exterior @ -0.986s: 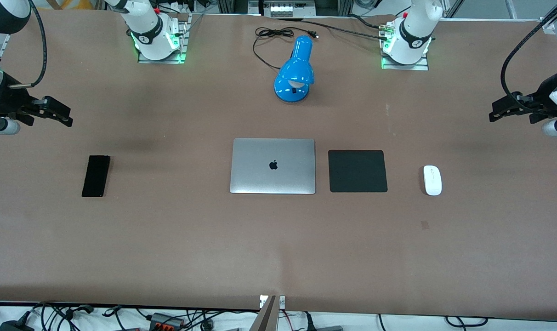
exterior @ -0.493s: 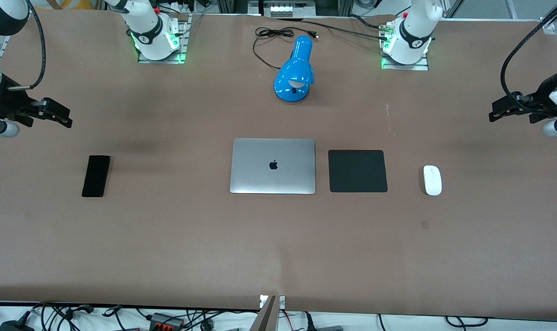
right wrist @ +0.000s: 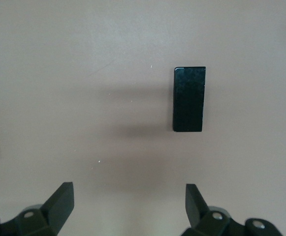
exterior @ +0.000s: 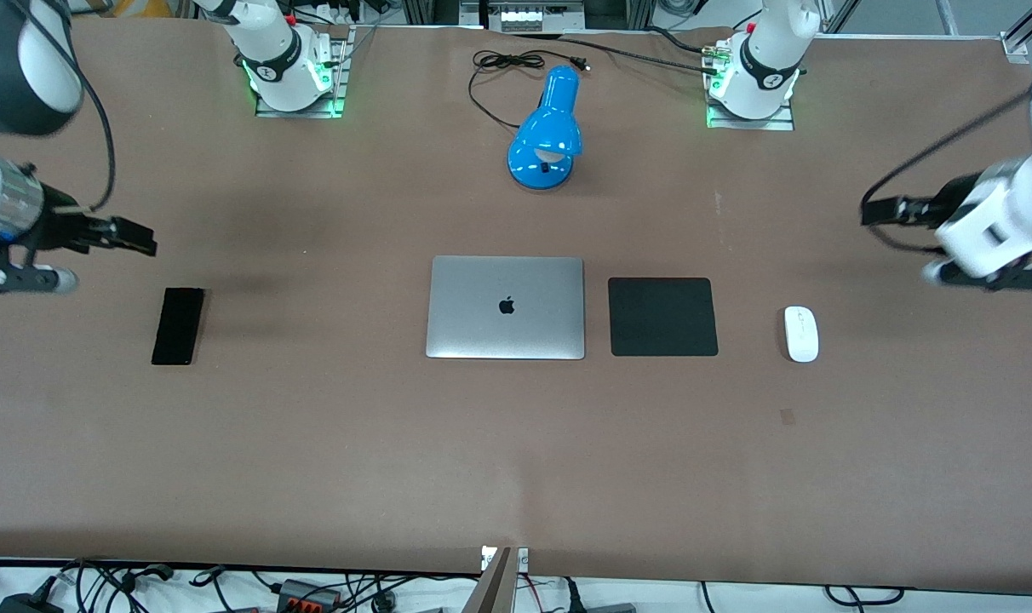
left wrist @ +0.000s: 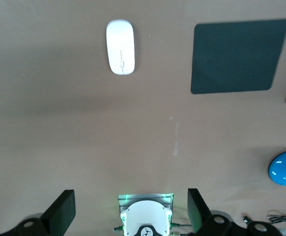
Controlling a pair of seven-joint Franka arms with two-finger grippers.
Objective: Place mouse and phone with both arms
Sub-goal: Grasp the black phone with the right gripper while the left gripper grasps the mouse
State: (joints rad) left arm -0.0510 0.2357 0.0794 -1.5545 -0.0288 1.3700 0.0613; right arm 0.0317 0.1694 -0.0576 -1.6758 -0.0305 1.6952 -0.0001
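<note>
Front view takes in the whole table (exterior: 516,451): laptop (exterior: 506,307) in the middle, black mat (exterior: 662,317) beside it, blue lamp (exterior: 547,129) nearer the bases. The wrist views show the fingers clearly. The left gripper (left wrist: 130,214) hangs wide open and empty over bare table toward the left arm's end, the mouse (exterior: 800,334) lying flat just beside the mat. The right gripper (right wrist: 128,206) is spread wide too, holding nothing, up over the table's right-arm end with the phone (exterior: 178,325) lying flat below.
</note>
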